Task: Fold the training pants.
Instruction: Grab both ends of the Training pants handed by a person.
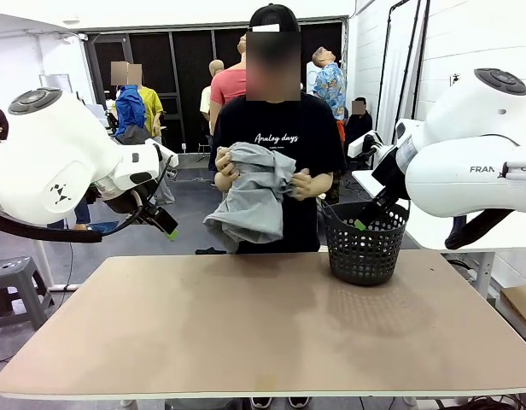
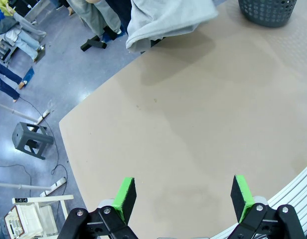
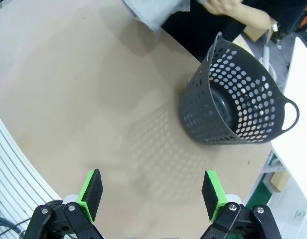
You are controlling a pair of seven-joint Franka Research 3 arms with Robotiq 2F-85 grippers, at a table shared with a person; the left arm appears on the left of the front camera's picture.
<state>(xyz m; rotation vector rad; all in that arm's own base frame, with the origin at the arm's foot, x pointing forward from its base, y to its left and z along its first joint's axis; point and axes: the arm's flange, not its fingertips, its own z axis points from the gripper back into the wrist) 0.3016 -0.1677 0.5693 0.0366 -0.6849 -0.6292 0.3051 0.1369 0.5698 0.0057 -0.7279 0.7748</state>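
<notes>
A: Left tool [image 2: 183, 193]?
B: Released. Green pads spread wide, nothing between them, hanging over bare counter [image 2: 193, 114].
A: And the right tool [image 3: 152, 188]?
B: Likewise spread wide and empty, poised above the counter with the black mesh basket [image 3: 238, 94] a little ahead of it.
A: Surface underneath?
B: Tan and matte, with faint darker smudges toward the middle (and a dotted shadow thrown beside the basket's perforated wall). Rounded corner, pale edge.
A: Basket's place?
B: Upright on the counter's far right part, close to the far edge.
A: Training pants [image 1: 253, 195]?
B: Off the counter. Bunched up, light grey, gathered in both hands [image 1: 302, 184] of the person [image 1: 280, 128] in a black printed T-shirt at the far side. Held at chest height, lower folds dangling just above the far edge.
A: Beyond that?
B: Glossy blue-grey floor [image 2: 69, 74] with loose cables, a grey step stool [image 1: 14, 286] off the counter's left end. Black panels along the back wall, a white wall on the right, a few other people farther off.
</notes>
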